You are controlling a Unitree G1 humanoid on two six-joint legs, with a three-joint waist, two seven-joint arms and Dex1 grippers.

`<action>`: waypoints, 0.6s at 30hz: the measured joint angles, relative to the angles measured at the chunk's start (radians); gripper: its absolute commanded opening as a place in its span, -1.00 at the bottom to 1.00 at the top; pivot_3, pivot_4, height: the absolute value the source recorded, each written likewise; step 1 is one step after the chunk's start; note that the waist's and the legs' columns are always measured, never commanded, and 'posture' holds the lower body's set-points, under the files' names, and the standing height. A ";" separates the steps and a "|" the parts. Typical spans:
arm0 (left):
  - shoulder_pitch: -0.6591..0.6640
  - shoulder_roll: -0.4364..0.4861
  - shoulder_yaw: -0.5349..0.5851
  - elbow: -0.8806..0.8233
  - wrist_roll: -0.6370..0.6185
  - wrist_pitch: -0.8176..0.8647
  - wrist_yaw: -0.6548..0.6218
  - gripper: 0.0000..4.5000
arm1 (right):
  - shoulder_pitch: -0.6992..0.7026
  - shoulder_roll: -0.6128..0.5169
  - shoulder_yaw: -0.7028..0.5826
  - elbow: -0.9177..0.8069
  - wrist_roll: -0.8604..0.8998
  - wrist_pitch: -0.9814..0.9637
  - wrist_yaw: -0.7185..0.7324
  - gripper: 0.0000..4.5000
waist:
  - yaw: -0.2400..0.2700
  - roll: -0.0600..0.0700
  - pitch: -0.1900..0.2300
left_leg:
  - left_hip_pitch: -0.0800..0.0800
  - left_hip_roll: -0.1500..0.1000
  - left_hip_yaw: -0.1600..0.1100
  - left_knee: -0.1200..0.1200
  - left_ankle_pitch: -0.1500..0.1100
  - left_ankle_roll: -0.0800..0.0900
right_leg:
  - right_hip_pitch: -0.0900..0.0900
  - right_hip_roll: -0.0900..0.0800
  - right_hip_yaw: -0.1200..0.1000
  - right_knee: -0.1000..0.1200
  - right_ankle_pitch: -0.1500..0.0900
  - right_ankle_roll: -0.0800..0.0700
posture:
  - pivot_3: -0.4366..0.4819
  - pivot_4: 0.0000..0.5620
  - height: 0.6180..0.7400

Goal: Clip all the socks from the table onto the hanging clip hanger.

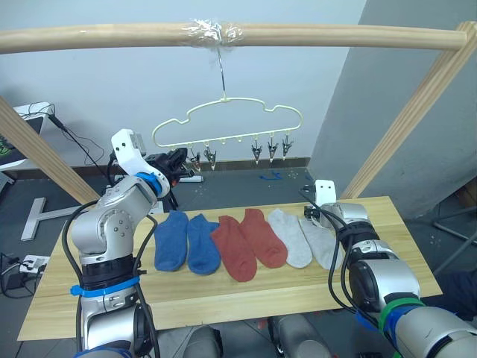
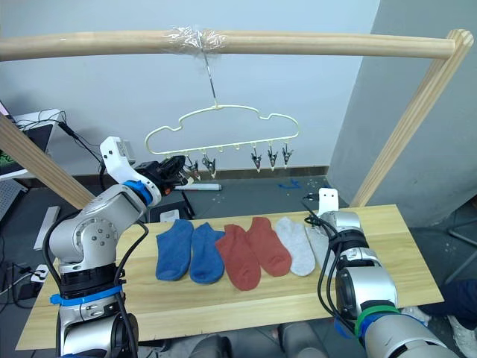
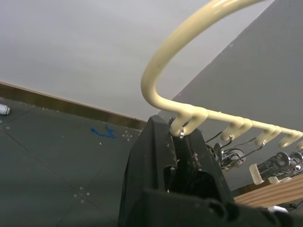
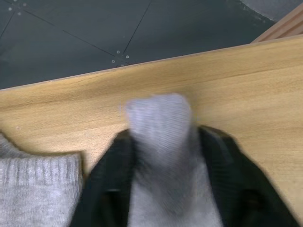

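Head cameras overlook table; wrist cameras close-up.

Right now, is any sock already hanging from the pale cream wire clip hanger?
No: the clip hanger carries bare metal clips, and all six socks lie on the wooden table.

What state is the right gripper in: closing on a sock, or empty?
Closing on a light grey sock: the right gripper has a black finger on each side of its bunched cuff, at the table.

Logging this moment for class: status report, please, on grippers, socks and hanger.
Left gripper shut on leftmost clip of clip hanger. Right gripper closing on rightmost grey sock. All six socks on table. No obstruction.
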 measured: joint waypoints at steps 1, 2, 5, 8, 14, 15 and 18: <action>0.000 0.000 0.000 0.000 0.000 0.000 0.000 -1.00 | 0.000 0.000 0.000 0.000 -0.002 0.000 0.000 -0.76 | 0.001 0.000 0.000 | 0.000 0.000 0.000 0.000 0.000 0.000 | 0.000 0.000 0.000 0.000 0.000 0.000 | -0.53 -0.42 1.00; 0.000 0.000 0.000 -0.001 0.000 0.000 0.000 -1.00 | 0.000 0.000 0.001 0.000 -0.005 0.000 0.001 -0.89 | 0.002 0.000 0.000 | 0.000 0.000 0.000 0.000 0.000 0.000 | 0.000 0.000 0.000 0.000 0.000 0.000 | -0.53 -0.42 1.00; 0.000 0.000 0.000 -0.001 -0.002 0.002 0.000 -1.00 | 0.001 -0.001 0.013 -0.001 -0.021 -0.001 0.011 -0.99 | 0.003 0.000 0.000 | 0.000 0.000 0.000 0.000 0.000 0.000 | 0.000 0.000 0.000 0.000 0.000 0.000 | -0.53 -0.42 1.00; -0.001 0.000 0.014 -0.001 -0.033 0.023 -0.001 -1.00 | 0.021 -0.009 0.065 -0.040 -0.039 0.015 0.059 -0.99 | 0.002 0.000 0.000 | 0.000 0.000 0.000 0.000 0.000 0.000 | 0.000 0.000 0.000 0.000 0.000 0.000 | -0.54 -0.42 1.00; -0.028 0.008 0.074 0.006 -0.102 0.082 0.000 -1.00 | 0.133 -0.046 0.210 -0.321 -0.062 0.184 0.225 -0.99 | 0.002 0.001 0.001 | -0.001 0.000 -0.001 -0.001 0.000 0.000 | -0.001 0.000 -0.001 0.000 0.000 0.000 | -0.59 -0.40 1.00; -0.033 0.013 0.090 0.013 -0.117 0.093 -0.001 -1.00 | 0.157 -0.060 0.236 -0.403 -0.060 0.227 0.259 -0.99 | 0.003 0.002 0.001 | -0.002 0.000 0.000 0.000 0.000 0.000 | -0.002 0.000 -0.001 0.000 0.000 0.000 | -0.59 -0.39 1.00; -0.053 0.025 0.121 0.041 -0.143 0.115 -0.001 -1.00 | 0.188 -0.099 0.290 -0.590 -0.049 0.317 0.335 -0.99 | 0.002 0.002 0.001 | -0.002 0.000 0.000 0.000 0.000 0.000 | -0.002 0.000 -0.003 0.000 0.000 0.000 | -0.62 -0.40 1.00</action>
